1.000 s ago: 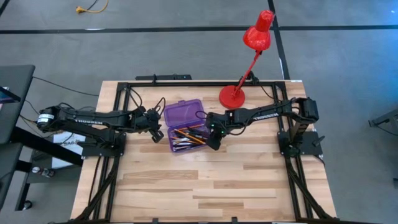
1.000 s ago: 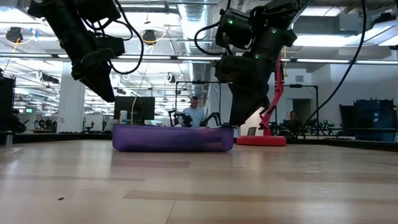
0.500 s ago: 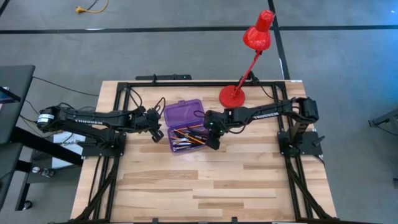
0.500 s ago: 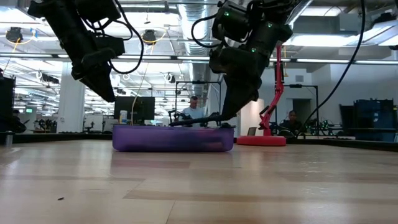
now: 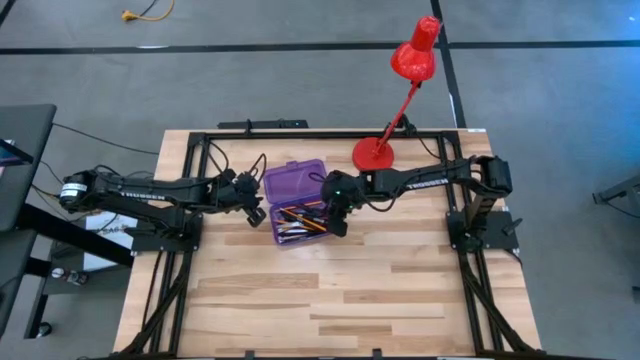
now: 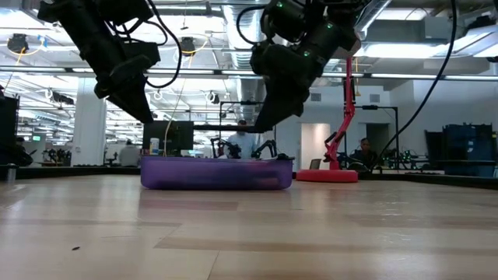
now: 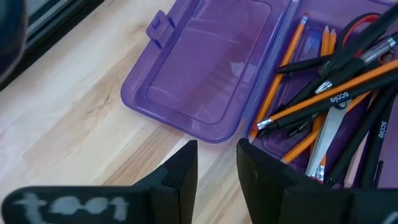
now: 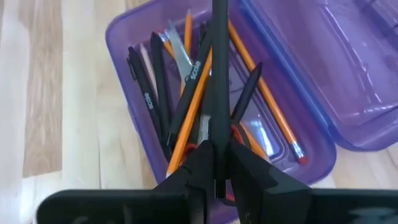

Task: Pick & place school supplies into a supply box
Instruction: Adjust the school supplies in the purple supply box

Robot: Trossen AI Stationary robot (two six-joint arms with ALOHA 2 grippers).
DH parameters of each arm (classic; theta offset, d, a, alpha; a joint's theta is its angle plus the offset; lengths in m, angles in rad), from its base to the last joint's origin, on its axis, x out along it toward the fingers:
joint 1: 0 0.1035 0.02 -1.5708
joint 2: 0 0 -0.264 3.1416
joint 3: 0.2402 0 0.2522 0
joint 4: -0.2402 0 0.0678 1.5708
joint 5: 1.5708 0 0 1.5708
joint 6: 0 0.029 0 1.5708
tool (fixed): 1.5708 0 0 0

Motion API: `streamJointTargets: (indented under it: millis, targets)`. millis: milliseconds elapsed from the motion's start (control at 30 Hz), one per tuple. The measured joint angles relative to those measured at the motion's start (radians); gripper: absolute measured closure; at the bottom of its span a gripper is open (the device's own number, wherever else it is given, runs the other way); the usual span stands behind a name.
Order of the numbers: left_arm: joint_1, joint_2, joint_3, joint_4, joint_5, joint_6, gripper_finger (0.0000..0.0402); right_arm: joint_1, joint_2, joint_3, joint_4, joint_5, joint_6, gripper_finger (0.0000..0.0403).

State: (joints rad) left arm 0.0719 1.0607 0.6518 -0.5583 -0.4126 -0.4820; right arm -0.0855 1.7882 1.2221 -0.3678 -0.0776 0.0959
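The task looks nearly done: the open supply box (image 5: 297, 203) sits mid-counter (image 5: 350, 300) already holding orange pencils (image 8: 194, 102), black pens (image 8: 155, 93) and the scissors (image 7: 354, 28). The right pincer (image 8: 216, 163) hangs over the tray, pinching one last black pen (image 8: 219, 74). The left pincer (image 7: 216, 163), slightly spread and empty, waits left of the box. No supplies show loose on the counter.

Light wood-plank tabletop (image 5: 330, 290), black frame rails along its far and side edges. Open translucent purple pencil case (image 5: 297, 204) lies on it, toward the far edge, left of centre; lid (image 7: 205, 68) folded flat on the wood on the far side. Red desk lamp base (image 5: 374, 155) stands near the far right corner. Near half bare wood.
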Motion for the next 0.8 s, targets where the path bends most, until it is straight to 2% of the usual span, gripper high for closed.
streamJointTargets:
  millis: [233, 433, 533, 733, 800]
  targets:
    - [0.0, 0.0, 0.0, 0.001, 0.0, -0.01, 0.0302, -0.003, 0.037, 0.004, 0.056, -0.004, 0.002, 0.0364]
    - [0.0, 0.0, 0.0, 0.003, 0.015, -0.021, 0.0302, 0.009, 0.147, 0.057, -0.003, -0.021, 0.062, 0.0349]
    - [-0.001, 0.0, 0.0, -0.007, 0.024, -0.02, 0.0302, 0.013, 0.15, 0.082, -0.011, 0.002, 0.076, 0.034]
    - [-0.001, 0.0, 0.0, -0.011, 0.025, -0.017, 0.0302, -0.009, 0.132, 0.119, -0.067, 0.024, 0.054, 0.0299]
    - [0.001, 0.0, 0.0, -0.011, 0.011, -0.007, 0.0302, -0.017, 0.128, 0.117, -0.084, 0.001, 0.059, 0.0279]
